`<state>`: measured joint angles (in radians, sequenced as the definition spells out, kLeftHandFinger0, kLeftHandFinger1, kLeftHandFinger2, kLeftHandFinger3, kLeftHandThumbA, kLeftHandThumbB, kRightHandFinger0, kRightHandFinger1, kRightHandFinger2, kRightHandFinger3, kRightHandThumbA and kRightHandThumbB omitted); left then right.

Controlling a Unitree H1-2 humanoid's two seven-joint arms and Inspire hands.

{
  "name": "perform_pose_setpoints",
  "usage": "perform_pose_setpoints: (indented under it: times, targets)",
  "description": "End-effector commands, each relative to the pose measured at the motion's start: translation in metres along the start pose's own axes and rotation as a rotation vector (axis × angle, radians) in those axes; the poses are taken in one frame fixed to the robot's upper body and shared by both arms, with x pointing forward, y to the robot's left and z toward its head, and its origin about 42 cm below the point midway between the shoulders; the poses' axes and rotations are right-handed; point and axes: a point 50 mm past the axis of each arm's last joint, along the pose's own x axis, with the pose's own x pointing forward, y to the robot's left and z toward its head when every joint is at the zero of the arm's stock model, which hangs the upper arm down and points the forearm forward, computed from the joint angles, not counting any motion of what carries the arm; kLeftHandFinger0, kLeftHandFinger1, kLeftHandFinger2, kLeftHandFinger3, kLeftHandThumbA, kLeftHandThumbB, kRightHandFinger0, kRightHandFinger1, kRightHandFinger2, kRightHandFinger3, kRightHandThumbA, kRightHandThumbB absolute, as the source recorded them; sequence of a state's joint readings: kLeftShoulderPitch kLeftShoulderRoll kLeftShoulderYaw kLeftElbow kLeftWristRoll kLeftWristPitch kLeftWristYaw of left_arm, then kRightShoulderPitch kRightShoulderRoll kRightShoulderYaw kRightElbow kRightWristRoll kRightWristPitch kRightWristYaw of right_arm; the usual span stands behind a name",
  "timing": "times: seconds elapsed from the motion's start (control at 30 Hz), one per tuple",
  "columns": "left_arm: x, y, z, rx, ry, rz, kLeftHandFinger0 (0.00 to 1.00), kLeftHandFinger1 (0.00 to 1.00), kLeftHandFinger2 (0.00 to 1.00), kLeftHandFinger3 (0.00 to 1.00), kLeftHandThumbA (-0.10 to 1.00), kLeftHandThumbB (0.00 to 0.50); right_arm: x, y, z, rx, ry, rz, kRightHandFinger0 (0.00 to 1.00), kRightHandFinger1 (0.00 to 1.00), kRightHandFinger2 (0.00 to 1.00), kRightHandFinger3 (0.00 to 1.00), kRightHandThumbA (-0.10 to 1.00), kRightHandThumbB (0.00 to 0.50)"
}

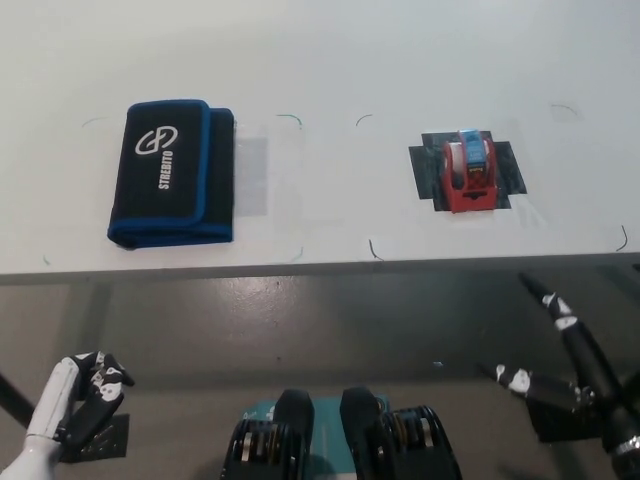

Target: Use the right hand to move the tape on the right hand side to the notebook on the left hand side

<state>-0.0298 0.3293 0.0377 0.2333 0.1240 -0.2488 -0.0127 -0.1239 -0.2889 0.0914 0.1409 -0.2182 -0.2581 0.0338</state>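
Observation:
A red tape dispenser [468, 173] with a white and blue roll sits on a dark mat [506, 168] at the right of the white table [330, 80]. The black notebook case with blue trim [172, 172] lies flat at the table's left. My black right hand [570, 370] hangs below the table's front edge at the lower right, open with fingers spread, well short of the tape. My white left hand [75, 405] rests at the lower left below the table, its fingers curled in on nothing.
The table's front edge [320, 268] runs across the middle of the view, with grey floor below it. Thin pen marks on the tabletop outline areas around the notebook and the tape.

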Motion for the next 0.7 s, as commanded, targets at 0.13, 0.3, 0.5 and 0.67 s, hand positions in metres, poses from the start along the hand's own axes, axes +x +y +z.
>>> perform_pose_setpoints:
  times: [0.13, 0.3, 0.5, 0.67]
  targets:
    - [0.012, 0.003, 0.014, 0.013, -0.063, 0.002, 0.02, 0.0, 0.01, 0.18, 0.37, 0.167, 0.055, -0.045, 0.044, -0.009, -0.118, -0.107, 1.0, 1.0, 1.0, 1.0, 0.9, 0.326]
    - [0.012, 0.004, 0.014, 0.026, -0.069, 0.005, 0.02, 0.0, 0.02, 0.18, 0.35, 0.157, 0.104, -0.07, 0.08, 0.0, -0.19, -0.159, 1.0, 1.0, 1.0, 1.0, 0.9, 0.317]
    - [0.013, 0.003, 0.016, 0.012, -0.069, 0.004, 0.04, 0.01, 0.05, 0.2, 0.37, 0.172, 0.152, -0.094, 0.109, 0.009, -0.226, -0.173, 1.0, 1.0, 1.0, 1.0, 0.85, 0.343]
    - [0.014, 0.003, 0.015, 0.01, -0.077, 0.008, 0.0, 0.0, 0.03, 0.19, 0.36, 0.164, 0.194, -0.106, 0.118, 0.018, -0.239, -0.152, 1.0, 1.0, 1.0, 1.0, 0.85, 0.428]
